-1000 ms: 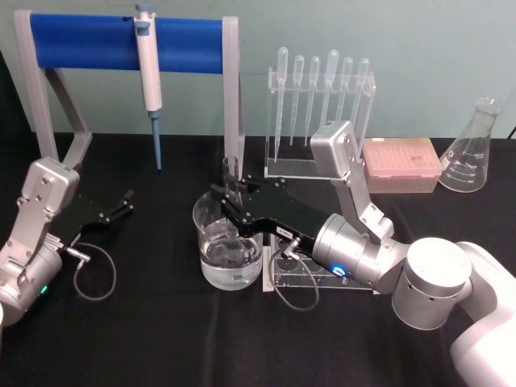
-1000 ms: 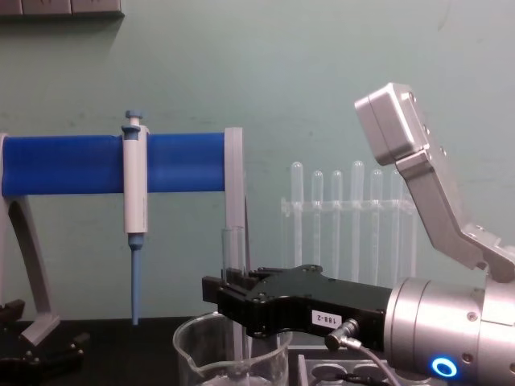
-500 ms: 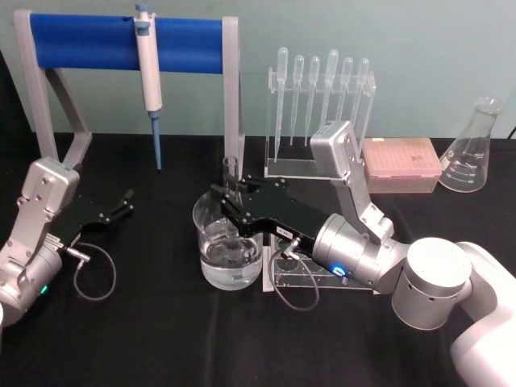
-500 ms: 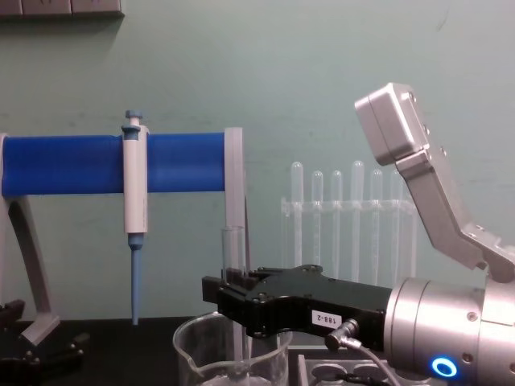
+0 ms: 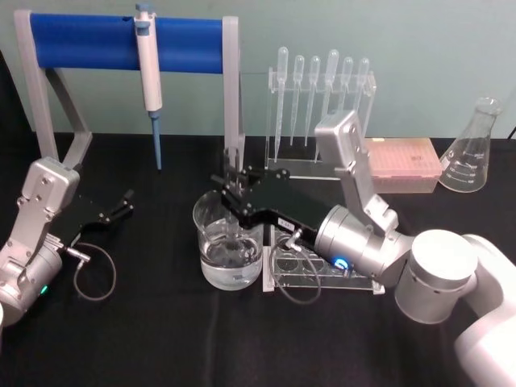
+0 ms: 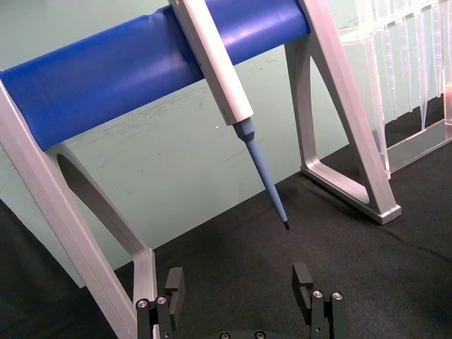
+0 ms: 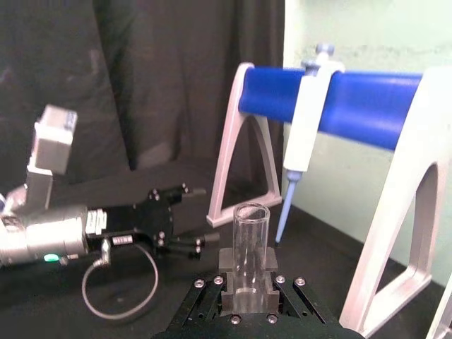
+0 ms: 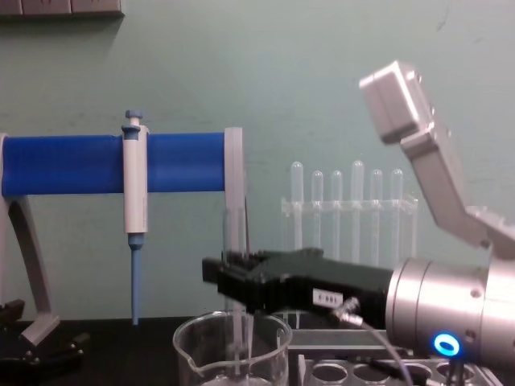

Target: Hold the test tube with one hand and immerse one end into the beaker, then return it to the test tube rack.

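Note:
The clear glass test tube (image 5: 232, 165) stands upright over the wide glass beaker (image 5: 214, 260), which holds some water. My right gripper (image 5: 232, 185) is shut on the tube's upper part. From the side, the test tube (image 8: 233, 233) runs down past the right gripper (image 8: 235, 273) into the beaker (image 8: 201, 354); I cannot tell whether its tip touches the water. Its open rim shows above the shut fingers as the test tube (image 7: 251, 240) in the right wrist view. My left gripper (image 5: 126, 201) is held open above the table at the left; the left gripper (image 6: 239, 286) holds nothing.
A blue-barred stand (image 5: 121, 40) with a hanging pipettor (image 5: 149, 72) stands behind. A rack of plastic pipettes (image 5: 318, 105), a pink tip box (image 5: 403, 165) and a conical flask (image 5: 472, 149) sit at the back right. A clear tube rack (image 5: 314, 274) lies under my right arm.
My right gripper has risen a little with the test tube, drawing it upward in the beaker. The left arm has not moved.

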Robot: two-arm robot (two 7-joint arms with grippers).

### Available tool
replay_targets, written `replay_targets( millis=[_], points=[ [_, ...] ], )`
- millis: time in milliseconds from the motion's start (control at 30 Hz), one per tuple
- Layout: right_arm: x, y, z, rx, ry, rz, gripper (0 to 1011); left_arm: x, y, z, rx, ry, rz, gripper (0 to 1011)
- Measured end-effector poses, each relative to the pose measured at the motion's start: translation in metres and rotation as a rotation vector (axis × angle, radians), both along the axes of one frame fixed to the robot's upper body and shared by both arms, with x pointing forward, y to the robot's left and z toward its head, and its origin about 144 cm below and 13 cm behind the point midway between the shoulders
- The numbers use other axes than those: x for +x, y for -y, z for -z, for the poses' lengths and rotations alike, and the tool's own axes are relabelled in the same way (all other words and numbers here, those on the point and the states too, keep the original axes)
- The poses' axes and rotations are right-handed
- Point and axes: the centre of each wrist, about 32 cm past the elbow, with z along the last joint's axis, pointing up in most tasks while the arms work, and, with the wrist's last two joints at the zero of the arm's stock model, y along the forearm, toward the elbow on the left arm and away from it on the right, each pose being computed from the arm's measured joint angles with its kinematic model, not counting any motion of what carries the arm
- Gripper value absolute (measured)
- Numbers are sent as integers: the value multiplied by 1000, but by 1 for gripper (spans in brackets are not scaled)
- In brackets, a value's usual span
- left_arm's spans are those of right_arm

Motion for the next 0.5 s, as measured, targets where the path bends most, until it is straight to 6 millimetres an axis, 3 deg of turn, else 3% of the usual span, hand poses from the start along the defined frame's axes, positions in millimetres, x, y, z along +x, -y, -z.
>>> replay_targets(
  millis=[500],
  points=[
    [-15,16,-86,87,122,-7,228,0,0,0,0,0,0,1000]
  ],
)
